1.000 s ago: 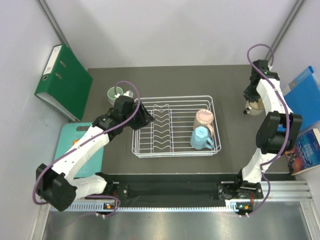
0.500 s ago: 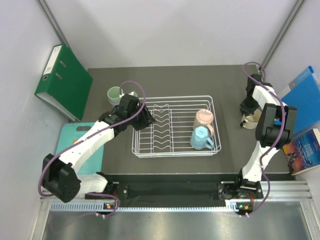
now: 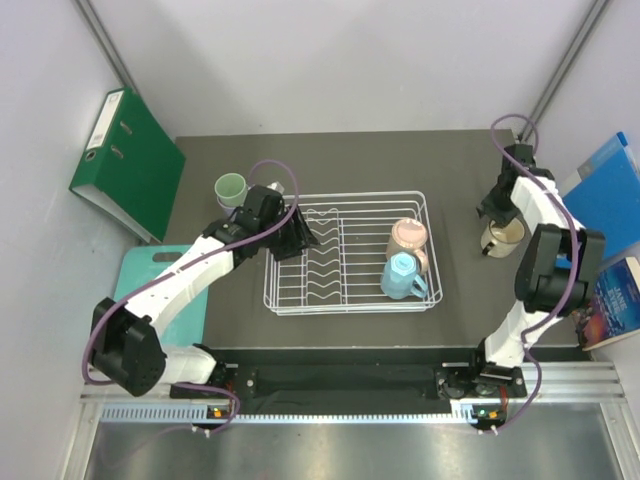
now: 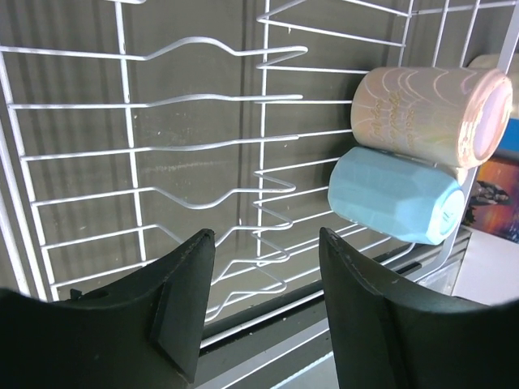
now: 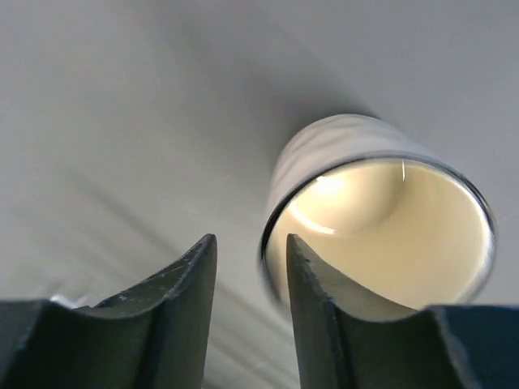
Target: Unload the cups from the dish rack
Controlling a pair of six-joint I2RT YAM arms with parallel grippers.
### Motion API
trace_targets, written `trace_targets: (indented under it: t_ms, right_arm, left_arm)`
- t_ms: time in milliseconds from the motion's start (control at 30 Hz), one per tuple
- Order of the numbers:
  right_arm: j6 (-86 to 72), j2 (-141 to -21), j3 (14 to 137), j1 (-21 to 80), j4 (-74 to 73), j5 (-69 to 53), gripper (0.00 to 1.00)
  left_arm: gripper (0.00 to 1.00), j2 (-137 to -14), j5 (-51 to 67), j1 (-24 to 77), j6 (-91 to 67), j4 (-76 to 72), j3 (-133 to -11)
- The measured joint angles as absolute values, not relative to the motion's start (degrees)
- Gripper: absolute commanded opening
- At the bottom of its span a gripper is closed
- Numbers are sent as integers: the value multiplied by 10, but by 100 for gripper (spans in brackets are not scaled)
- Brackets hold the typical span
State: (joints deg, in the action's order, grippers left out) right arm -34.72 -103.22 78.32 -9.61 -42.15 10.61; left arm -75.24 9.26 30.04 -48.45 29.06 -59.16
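So two cups are left in the dish rack [image 3: 350, 194], the pink cup [image 4: 422, 113] and the blue cup [image 4: 389, 194], touching each other at its right end. From above they show their round ends, so I'd guess they're standing or leaning, not lying flat. The left gripper [image 4: 263, 304] hangs over the rack's left part, jaws wide and empty, aimed along the rack at them, so they lie straight ahead to its right. The right gripper [image 5: 247, 300] is outside the rack on the table [image 3: 450, 160], jaws only slightly parted either side of the cream cup's [image 5: 381, 219] rim wall, not pinching it. The green cup [image 3: 231, 187] sits off the rack's far-left corner. I'd say the left arm has the cleaner line.
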Motion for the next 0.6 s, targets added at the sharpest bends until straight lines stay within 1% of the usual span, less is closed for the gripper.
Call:
trace_targets:
  t_ms: [67, 167, 267, 300, 400, 500, 600]
  right_arm:
    - [-349, -1002, 783, -96, -419, 97, 44]
    - [-353, -949, 785, -94, -416, 81, 51]
    - [-359, -891, 794, -87, -411, 56, 62]
    - [-361, -871, 797, -83, -406, 43, 68]
    - [-362, -807, 796, -65, -370, -9, 76]
    - [-363, -735, 777, -37, -315, -74, 80]
    - [-367, -667, 729, -13, -267, -122, 82]
  left_arm:
    - [62, -756, 98, 300, -479, 291, -592]
    - [65, -757, 103, 301, -470, 289, -592]
    - [67, -757, 104, 302, -454, 287, -595]
    - [67, -757, 102, 304, -449, 287, -599]
    - [67, -759, 95, 317, -430, 287, -620]
    - [67, -776, 88, 344, -409, 282, -656]
    - [68, -797, 77, 380, -389, 277, -686]
